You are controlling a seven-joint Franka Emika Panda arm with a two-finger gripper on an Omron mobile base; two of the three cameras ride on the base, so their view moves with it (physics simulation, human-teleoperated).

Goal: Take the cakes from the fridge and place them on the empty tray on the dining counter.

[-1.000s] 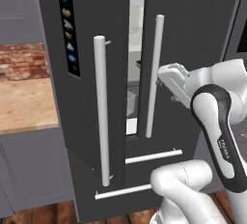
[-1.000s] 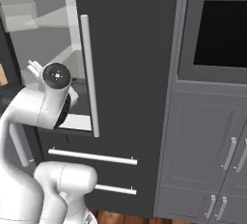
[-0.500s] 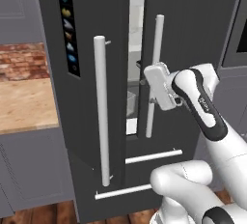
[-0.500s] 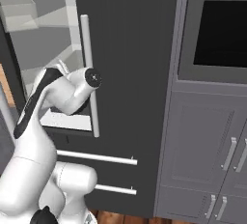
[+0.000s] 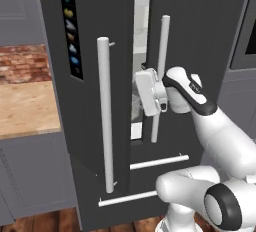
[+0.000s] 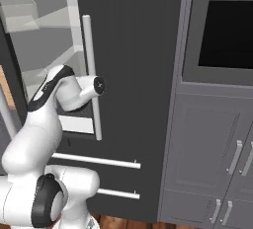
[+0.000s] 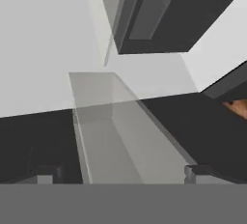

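Tall dark grey fridge (image 5: 200, 36) stands with left door well open and right door shut, white interior showing between the long white bar handles (image 5: 104, 116). The white arm's two-finger gripper (image 7: 120, 172) reaches into the gap, jaws spread wide, empty. Cakes not visible. Risk: wrist catching the right door edge.
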